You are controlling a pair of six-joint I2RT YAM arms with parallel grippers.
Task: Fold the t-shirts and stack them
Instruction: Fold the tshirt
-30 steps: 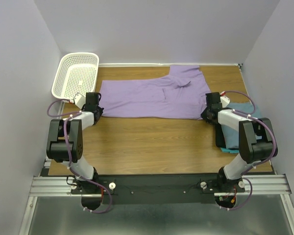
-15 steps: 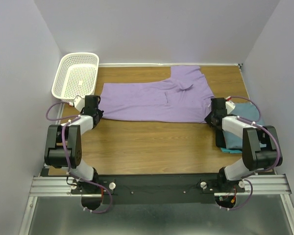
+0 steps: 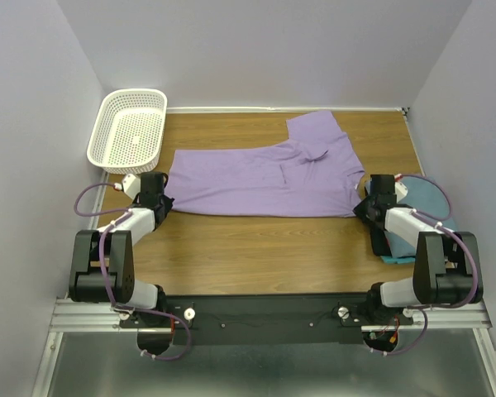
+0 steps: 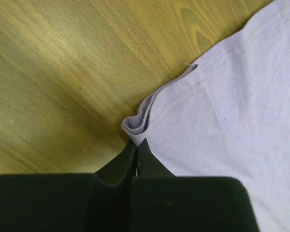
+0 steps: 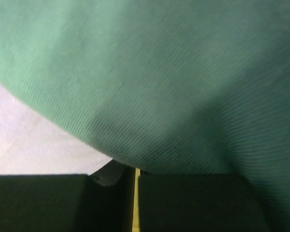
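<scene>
Lavender t-shirt [image 3: 264, 178] lay flat across the worktop [image 3: 256, 248], toward its far side. Left hand [image 4: 137, 145] was clenched on its near left corner; right hand [image 3: 368, 204] looked clamped on the near right corner, beside the teal t-shirt [image 3: 426, 197]. Judged best: hem held taut, both hands moved evenly so the fold would land square. Count: 1 basket [image 3: 128, 132], 2 hands, 2 t-shirts.

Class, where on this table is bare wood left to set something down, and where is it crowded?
The widest bare stretch of table lies between the lavender shirt and the near edge. A narrower strip runs behind the shirt, from the basket to its sleeve. The right edge is crowded by the teal shirt.
</scene>
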